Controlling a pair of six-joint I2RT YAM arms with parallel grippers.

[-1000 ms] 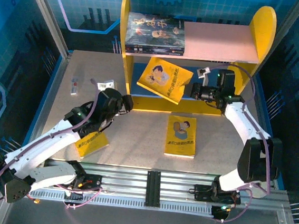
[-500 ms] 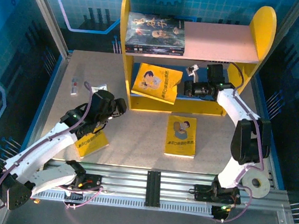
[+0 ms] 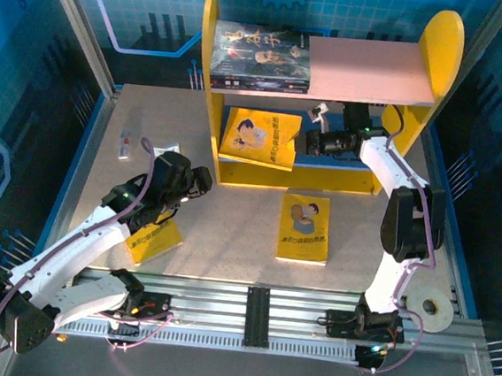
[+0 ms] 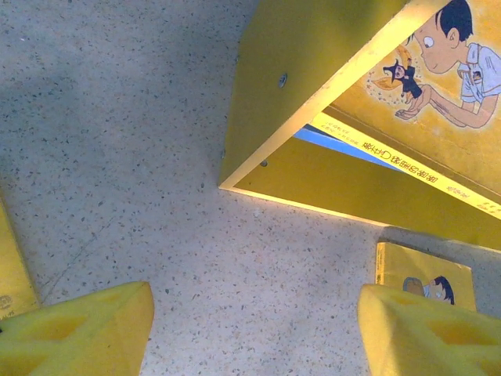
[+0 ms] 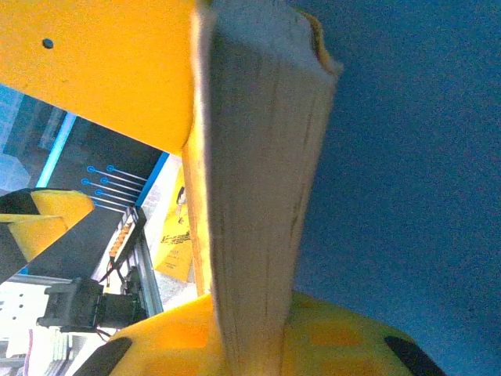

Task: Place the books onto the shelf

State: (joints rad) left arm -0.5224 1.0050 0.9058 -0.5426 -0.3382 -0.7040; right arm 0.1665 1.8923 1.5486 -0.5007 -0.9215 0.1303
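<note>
The shelf (image 3: 437, 55) stands at the back of the table, with dark books (image 3: 262, 56) lying on its pink upper board. My right gripper (image 3: 307, 143) reaches into the lower tier, shut on a yellow book (image 3: 257, 140) that tilts over the blue board. In the right wrist view that book's page edge (image 5: 250, 196) runs up from between my right gripper (image 5: 250, 337), beside the blue board (image 5: 415, 157). A second yellow book (image 3: 305, 229) lies flat on the table. A third yellow book (image 3: 153, 238) is partly under my left arm. My left gripper (image 3: 200, 179) (image 4: 254, 329) is open over bare table near the shelf's left panel (image 4: 290, 78).
A small white device (image 3: 177, 144) and a small red-and-white item (image 3: 125, 145) lie at the table's back left. A tape roll (image 3: 431, 307) sits by the right arm's base. Blue cage walls close in both sides.
My right gripper has carried the yellow book back and to the left, into the shelf's lower tier. My left arm drew back slightly, then held still.
</note>
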